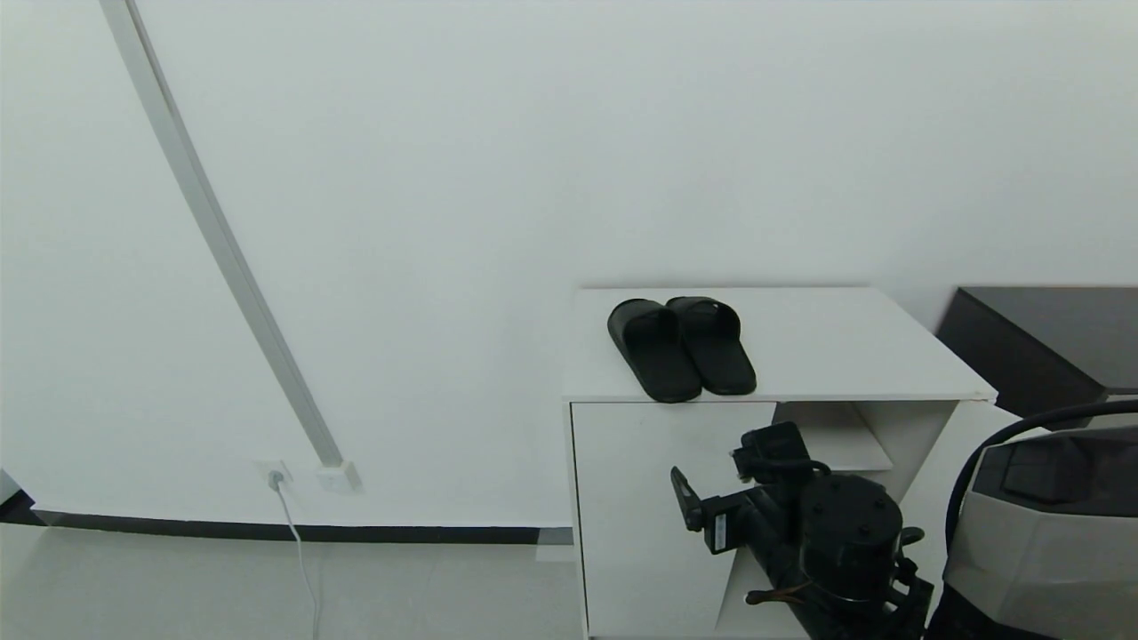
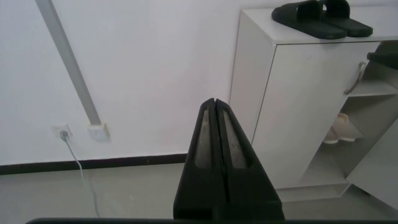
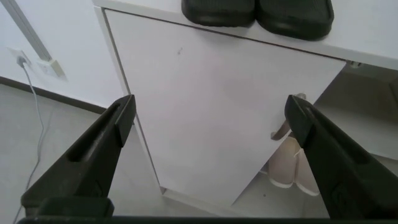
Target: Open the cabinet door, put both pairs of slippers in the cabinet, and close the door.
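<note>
Two black slippers (image 1: 682, 348) side by side and touching on top of the white cabinet (image 1: 827, 342), toward its left end, near ends at the front edge, one just over it. Second pair, light-coloured slippers (image 3: 292, 167), already inside, low in the right-hand compartment, beneath the shelf (image 1: 836, 440). Right door (image 2: 382, 177) swung open toward the robot. Left door (image 1: 640, 516) shut, with a slim handle (image 2: 356, 78) at its inner edge.

Right gripper (image 3: 210, 106) spread wide, fingers (image 3: 93, 149) far apart and holding nothing. Pointed at the front of the shut left door, below the black pair, with the handle near one fingertip; touching or not, cannot tell. Left gripper (image 2: 215, 106) pressed together, pads flat against each other with nothing between. Held well off the cabinet's left side and aimed at the wall beside that side panel.

Beyond the cabinet, a white wall behind, with a pale cable duct (image 1: 213, 231) slanting down to a small box and a socket (image 1: 271, 471) near the dark skirting. White cord (image 1: 298, 542) plugged in there and trailing down to the tiled floor (image 1: 267, 587). Dark piece of furniture (image 1: 1040, 342) just beside the cabinet's right side, against the same wall.
</note>
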You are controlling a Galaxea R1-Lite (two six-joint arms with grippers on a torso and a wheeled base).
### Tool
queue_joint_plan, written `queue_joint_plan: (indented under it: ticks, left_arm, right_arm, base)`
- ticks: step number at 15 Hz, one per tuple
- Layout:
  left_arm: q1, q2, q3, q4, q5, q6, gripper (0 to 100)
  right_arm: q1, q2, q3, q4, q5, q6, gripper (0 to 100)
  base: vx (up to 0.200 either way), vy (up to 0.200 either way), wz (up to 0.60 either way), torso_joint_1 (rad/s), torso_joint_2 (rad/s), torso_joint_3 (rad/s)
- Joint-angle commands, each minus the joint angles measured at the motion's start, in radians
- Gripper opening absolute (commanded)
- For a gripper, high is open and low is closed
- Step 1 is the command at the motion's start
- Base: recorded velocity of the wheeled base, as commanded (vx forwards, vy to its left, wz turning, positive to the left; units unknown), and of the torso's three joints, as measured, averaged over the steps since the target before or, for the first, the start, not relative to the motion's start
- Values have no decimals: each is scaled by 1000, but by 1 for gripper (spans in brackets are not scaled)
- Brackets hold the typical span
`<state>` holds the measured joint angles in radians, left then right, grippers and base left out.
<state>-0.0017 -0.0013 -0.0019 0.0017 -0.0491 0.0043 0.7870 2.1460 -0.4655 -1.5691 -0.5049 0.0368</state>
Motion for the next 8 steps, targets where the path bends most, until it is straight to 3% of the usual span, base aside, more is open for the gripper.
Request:
queue_joint_plan:
  ticks: [1,4,8]
  left_arm:
    - [0,1,0,0,0,0,0]
    - [0,1,0,0,0,0,0]
    - [0,1,0,0,0,-1,0]
  right_arm:
    - [-14,-6,-13,-2,3,-2,100]
    - [-40,-89,-93,167,5,-6,100]
    - [-49,-216,-301,558,5,37,100]
  base:
    - [0,0,0,0,0,0]
    - [0,0,0,0,0,0]
    - [0,0,0,0,0,0]
